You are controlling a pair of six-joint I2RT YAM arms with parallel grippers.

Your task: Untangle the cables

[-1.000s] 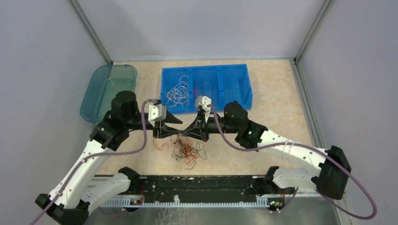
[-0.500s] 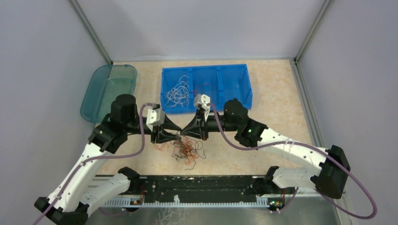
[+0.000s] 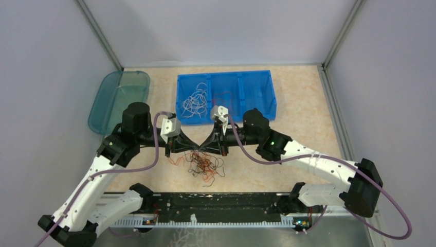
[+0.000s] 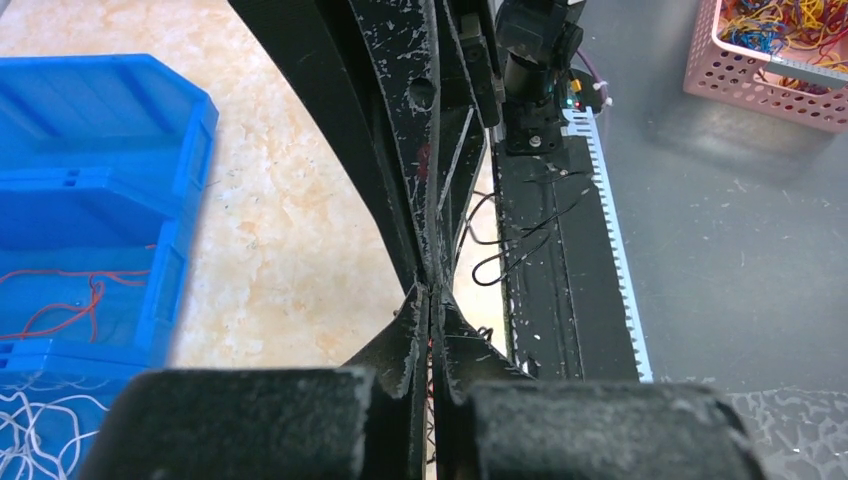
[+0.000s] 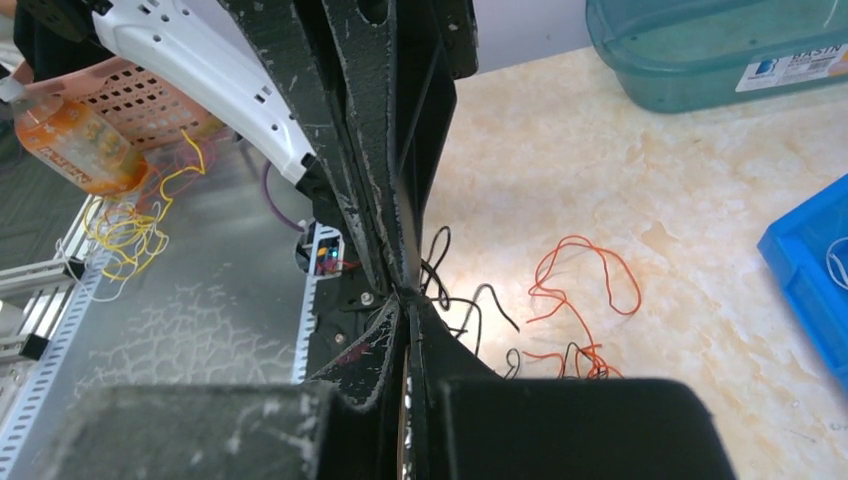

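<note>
Left gripper and right gripper have drawn together tip to tip, jaws pressed narrow, apparently pinching strands atop the orange-red and black thin-wire cable tangle just in front of the blue plastic compartment bin; pulling apart looks imminent. Left of that bin, the teal translucent tub carries a white sticker, seemingly reading "BASIN".
</note>
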